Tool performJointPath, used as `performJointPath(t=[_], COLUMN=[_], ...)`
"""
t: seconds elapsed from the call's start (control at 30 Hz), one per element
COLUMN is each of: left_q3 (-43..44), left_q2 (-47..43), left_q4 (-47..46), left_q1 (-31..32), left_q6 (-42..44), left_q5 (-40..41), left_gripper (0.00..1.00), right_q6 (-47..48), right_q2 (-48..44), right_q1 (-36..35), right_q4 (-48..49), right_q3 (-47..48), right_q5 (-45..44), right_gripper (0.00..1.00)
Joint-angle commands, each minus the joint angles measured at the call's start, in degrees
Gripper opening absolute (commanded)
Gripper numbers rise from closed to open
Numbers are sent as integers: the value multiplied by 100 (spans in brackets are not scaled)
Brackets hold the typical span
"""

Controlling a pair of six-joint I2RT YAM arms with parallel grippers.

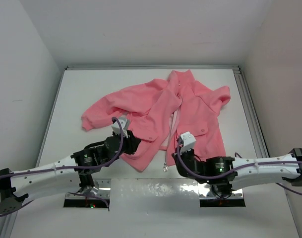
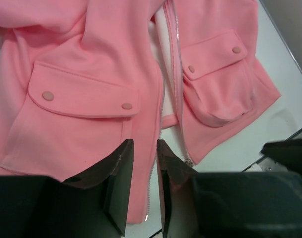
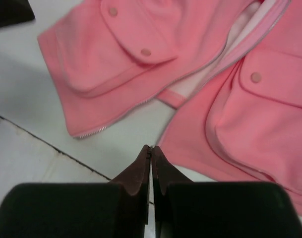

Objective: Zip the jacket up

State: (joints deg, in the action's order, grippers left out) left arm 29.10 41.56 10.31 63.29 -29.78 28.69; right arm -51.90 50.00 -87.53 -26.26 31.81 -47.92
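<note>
The salmon-pink jacket (image 1: pixel 160 106) lies unzipped and rumpled on the white table, collar at the far side. Its metal zipper pull (image 1: pixel 165 168) hangs at the bottom of the right panel and also shows in the left wrist view (image 2: pixel 189 161). My left gripper (image 1: pixel 132 143) is over the left panel's hem. Its jaws (image 2: pixel 143 144) stand slightly apart, with nothing between them. My right gripper (image 1: pixel 174 157) is shut and looks empty. Its tips (image 3: pixel 150 148) are at the right panel's lower corner (image 3: pixel 165 136). The pull is hidden in that view.
A raised rail (image 1: pixel 250 114) runs along the table's right edge and grey walls close in the far side. Metal base plates (image 1: pixel 89 191) (image 1: pixel 222 196) sit at the near edge. Flap pockets with snaps (image 2: pixel 86 99) (image 3: pixel 270 79) sit on both panels.
</note>
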Motion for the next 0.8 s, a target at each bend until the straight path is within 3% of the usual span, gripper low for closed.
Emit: performJointPath(t=[0.0,0.07,0.13,0.17,0.2,0.3,0.33,0.57,0.6,0.77], left_q3=[34,25,-1,-10,-10,-141,-176,7,25,104], left_q2=[27,36,97,124,202,369,422,1247,1458,2073], left_q4=[24,85,112,121,156,121,138,691,649,613], left_q1=[-27,-18,-18,-18,-27,-9,-9,35,87,122], left_q6=[86,69,60,77,104,122,95,-45,-28,-2], left_q5=[-188,-206,-241,-328,-407,-592,-610,-513,-548,-530], left_gripper=[24,28,27,25,15,0,0,1,14,24], right_q6=[-67,22,-22,-31,-22,13,31,22,92,136], right_q2=[-551,-727,-990,-1070,-1149,-1229,-1125,-211,-184,-297], right_q1=[-45,-45,-45,-45,-45,-45,-45,-45,-45,-45], right_q4=[-37,-80,-168,-169,-134,33,164,498,717,999], right_q3=[-26,-17,-43,-104,-210,-377,-404,-333,-482,-623], right_q5=[-903,-1035,-1061,-1079,-1079,-860,-772,-358,-341,-104], right_gripper=[2,11,13,9,0,0,0,0,0,0])
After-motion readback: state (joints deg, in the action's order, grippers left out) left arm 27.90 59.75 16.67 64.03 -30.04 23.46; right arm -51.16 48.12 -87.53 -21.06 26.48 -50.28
